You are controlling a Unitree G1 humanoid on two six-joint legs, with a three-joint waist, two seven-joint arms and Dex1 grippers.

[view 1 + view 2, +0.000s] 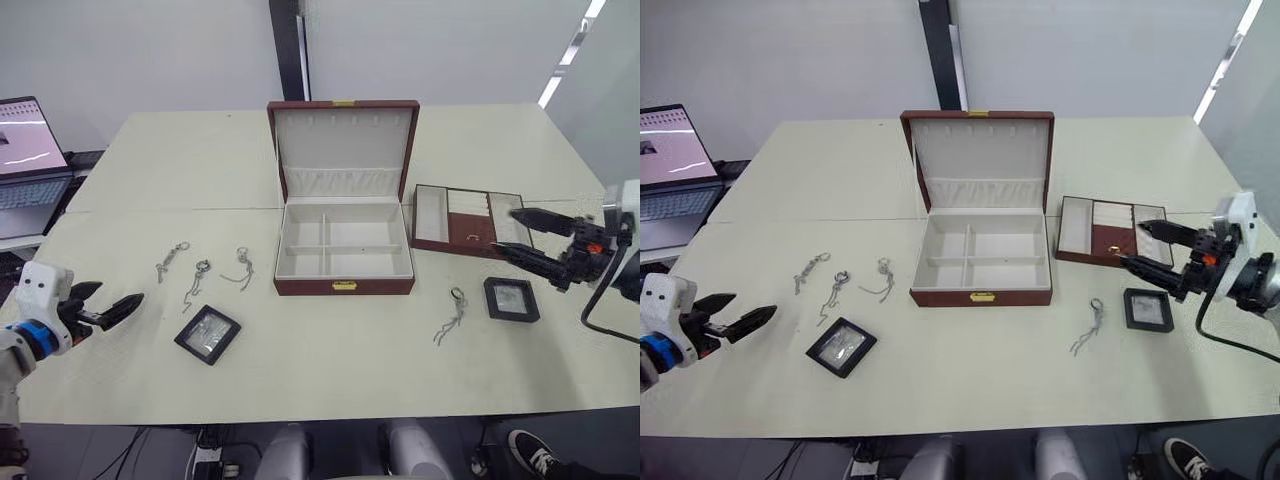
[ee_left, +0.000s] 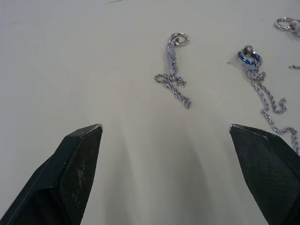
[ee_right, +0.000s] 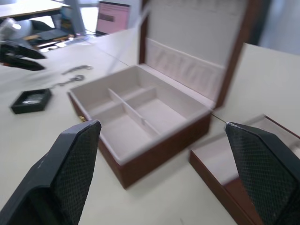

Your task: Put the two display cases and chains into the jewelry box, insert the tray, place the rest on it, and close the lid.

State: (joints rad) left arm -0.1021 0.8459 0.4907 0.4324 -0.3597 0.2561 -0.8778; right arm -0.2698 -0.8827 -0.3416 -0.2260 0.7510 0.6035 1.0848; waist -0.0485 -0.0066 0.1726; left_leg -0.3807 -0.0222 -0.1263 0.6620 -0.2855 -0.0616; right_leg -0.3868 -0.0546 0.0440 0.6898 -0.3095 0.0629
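The jewelry box (image 1: 343, 285) stands open mid-table, its cream compartments empty and the lid (image 1: 343, 150) upright behind. To its right lies the tray (image 1: 432, 215). One display case (image 1: 208, 333) lies front left, the other (image 1: 511, 299) front right. Three chains (image 1: 171, 260) (image 1: 195, 283) (image 1: 241, 268) lie left of the box, and another chain (image 1: 452, 315) lies right of it. My left gripper (image 1: 120, 293) is open, low over the table left of the chains (image 2: 173, 75). My right gripper (image 1: 502, 227) is open over the tray's right end, facing the box (image 3: 140, 117).
An open laptop (image 1: 30, 165) sits on a side desk beyond the table's left edge. A dark pillar (image 1: 290, 50) stands behind the table. A seam runs across the tabletop (image 1: 150, 210) at the level of the box's back.
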